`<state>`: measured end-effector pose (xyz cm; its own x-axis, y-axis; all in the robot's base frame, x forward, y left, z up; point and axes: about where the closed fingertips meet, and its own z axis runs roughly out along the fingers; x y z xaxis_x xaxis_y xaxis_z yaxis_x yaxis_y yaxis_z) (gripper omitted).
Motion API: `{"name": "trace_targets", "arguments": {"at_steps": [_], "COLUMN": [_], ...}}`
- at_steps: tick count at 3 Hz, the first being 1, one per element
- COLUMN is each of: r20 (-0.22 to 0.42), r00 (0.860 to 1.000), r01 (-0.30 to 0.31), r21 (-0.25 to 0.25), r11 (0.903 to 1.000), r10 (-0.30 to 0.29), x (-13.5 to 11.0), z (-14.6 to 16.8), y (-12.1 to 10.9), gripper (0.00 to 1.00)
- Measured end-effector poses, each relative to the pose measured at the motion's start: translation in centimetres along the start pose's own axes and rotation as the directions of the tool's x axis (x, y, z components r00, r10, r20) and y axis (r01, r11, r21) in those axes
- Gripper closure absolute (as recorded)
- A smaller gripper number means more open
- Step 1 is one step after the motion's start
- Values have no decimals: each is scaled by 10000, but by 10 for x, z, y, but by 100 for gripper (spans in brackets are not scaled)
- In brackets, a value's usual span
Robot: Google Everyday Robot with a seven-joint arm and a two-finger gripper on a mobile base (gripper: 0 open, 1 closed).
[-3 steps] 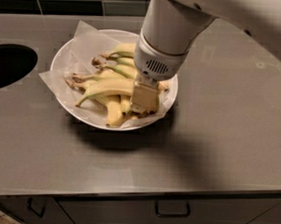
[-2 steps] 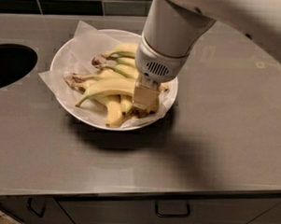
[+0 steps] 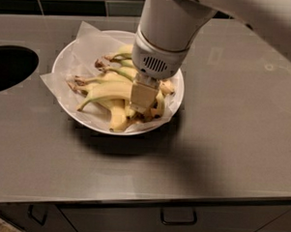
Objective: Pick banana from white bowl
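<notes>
The gripper [image 3: 142,107] points straight down inside the white bowl [image 3: 64,62], its beige tip pressed in among the fruit at the right-hand part of the heap; it is not clenched on anything, though whether its fingers are open or closed cannot be told. Above it a grey wrist collar with one small vent grille [image 3: 155,65] joins the thick white arm [image 3: 169,20], which comes in from the upper right. The banana [image 3: 109,91], long, pale yellow and gently curved, lies in the bowl just left of the gripper, its thin green-tinged stem running down to the left and its thick end reaching the gripper's tip. Around it lie more bananas [image 3: 117,117], shorter and brown-spotted; at least five stems fan out leftward, but the fruit overlaps too much for a sure count. One sheet of crinkled white paper [image 3: 87,35] lines the bowl and sticks out past its rim at the upper left. The single bowl stands on a grey counter [image 3: 231,136], which bears a faint pale mark [image 3: 216,55] too dim to read. One dark round opening [image 3: 10,66] is cut into the counter at the left edge. Below the front edge, two drawer handles [image 3: 178,219] show.
</notes>
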<state>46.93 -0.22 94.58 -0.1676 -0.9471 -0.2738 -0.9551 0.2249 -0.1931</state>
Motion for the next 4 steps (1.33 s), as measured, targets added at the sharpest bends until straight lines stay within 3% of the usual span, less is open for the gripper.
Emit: {"name": "trace_targets", "arguments": {"at_steps": [2,3,4], "r20": [-111,-258,-264], "r00": [9998,9997,9996], "r01": [173,-14,-23], "r21": [21,-29,-32], "r11": [9998,10000,10000], "r10": [-173,13,22], "x": [-11,-7,-7], "z": [-6,-1,-1], "y": [0,-1,-1], "gripper": [10,7,26]}}
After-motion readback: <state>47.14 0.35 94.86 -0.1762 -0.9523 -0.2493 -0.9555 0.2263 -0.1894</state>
